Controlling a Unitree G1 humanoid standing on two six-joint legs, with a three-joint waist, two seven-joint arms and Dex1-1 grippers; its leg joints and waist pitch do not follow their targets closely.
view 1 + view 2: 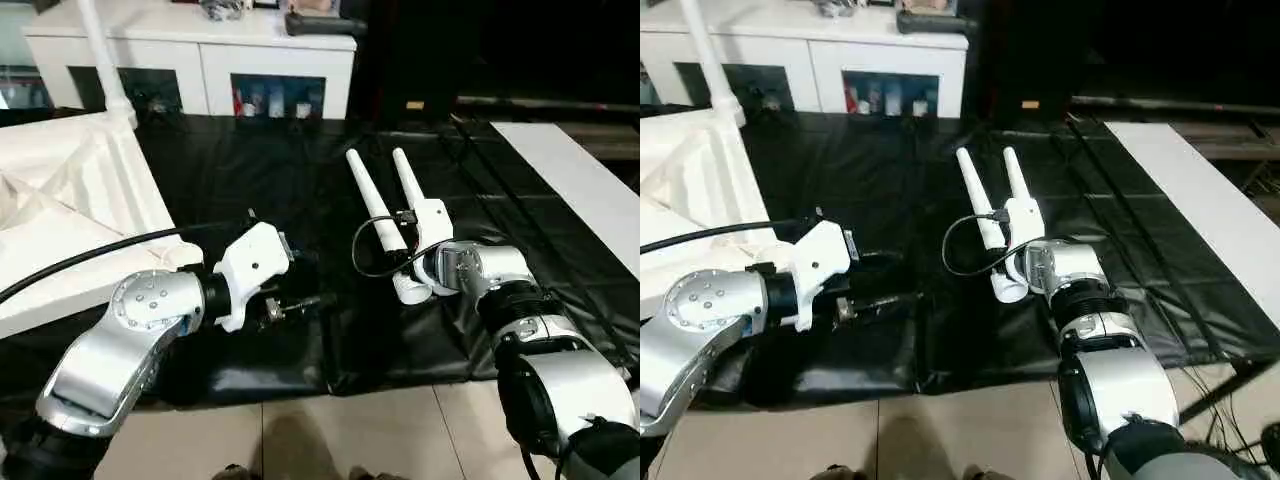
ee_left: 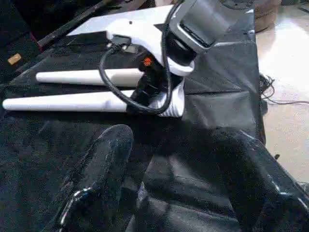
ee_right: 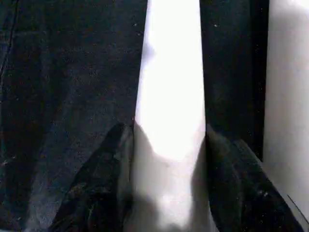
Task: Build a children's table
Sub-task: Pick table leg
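Nearest the camera, a strip of pale tiled floor [image 1: 400, 430] runs along the front edge of the black sheet [image 1: 300, 190] that covers the working area.

Left pincer [image 2: 174, 183]: the two black fingers stand well apart with nothing between them — open and empty, held low over the sheet and directed across toward the right arm.

Right pincer [image 3: 169, 159]: its fingers sit one on each side of a white leg [image 3: 169, 87], touching it on both flanks — closed on that leg near its thick end.

The held leg [image 1: 378, 215] lies with its long axis running away from the robot, leaning slightly toward the robot's left; the wide open end is nearest the robot and the narrow rounded tip points away toward the cabinet. A second leg [image 1: 408, 180] lies just beside it on the robot's right, roughly parallel, tip also pointing away.

The tabletop [image 1: 70, 200] rests at the robot's left, underside up with ribs exposed, its near edge just beside the left forearm. A further leg [image 1: 105, 60] stands upright from its far corner.

Open room: the sheet is bare between the two arms and beyond the leg tips. A white board [image 1: 580, 180] borders the right side, well apart from the legs.

Farthest, a white cabinet [image 1: 200, 60] with glass doors. No legible writing can be made out.
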